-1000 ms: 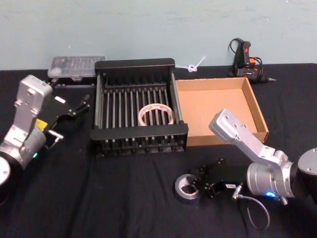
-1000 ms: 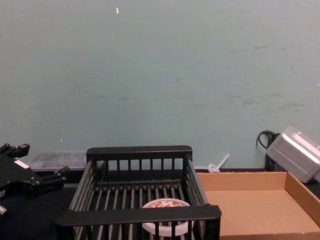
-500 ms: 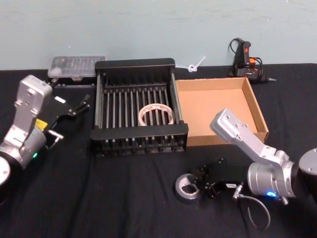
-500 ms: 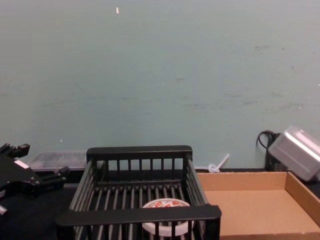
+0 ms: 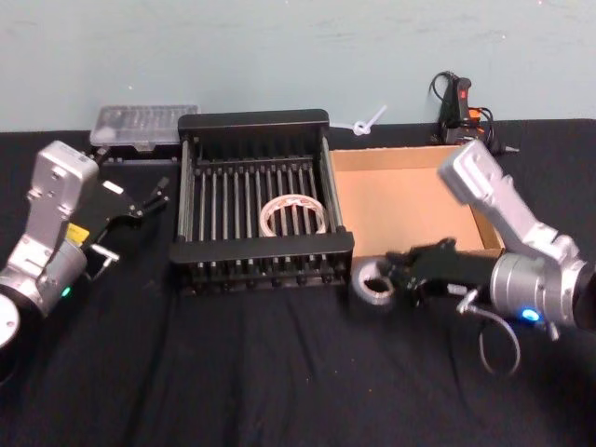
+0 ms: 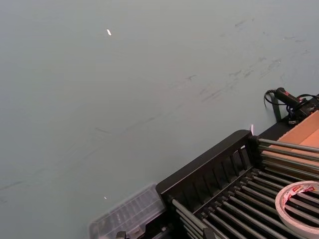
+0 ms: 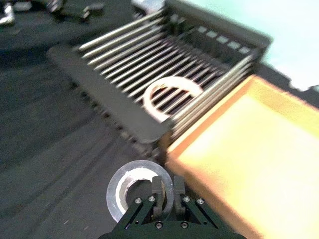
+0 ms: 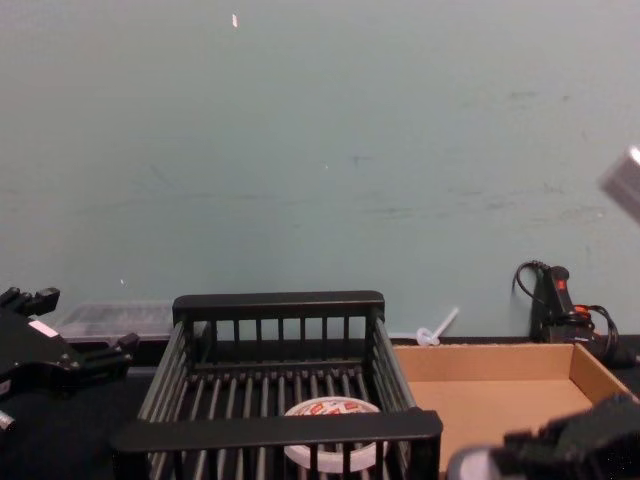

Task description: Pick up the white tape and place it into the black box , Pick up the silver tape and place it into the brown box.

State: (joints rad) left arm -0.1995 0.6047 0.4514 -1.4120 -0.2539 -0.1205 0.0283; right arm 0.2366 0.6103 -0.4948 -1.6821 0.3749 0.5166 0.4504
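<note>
The right gripper (image 5: 396, 277) is clenched on the silver tape (image 5: 375, 283), held at the near corner between the black box (image 5: 263, 253) and the brown box (image 5: 484, 214); bare counter (image 5: 251, 372) lies open nearer the robot; the white tape (image 5: 294, 214) rests on the black box's slats; the left gripper (image 5: 154, 197) hangs released beside that box; behind it sits a clear case (image 5: 142, 125); a glue gun (image 5: 460, 110) stands beyond the brown box.

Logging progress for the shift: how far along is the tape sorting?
Half done. The white tape lies in the black crate. The right hand holds the silver tape beside the cardboard box, not yet inside. The left hand is parked left.
</note>
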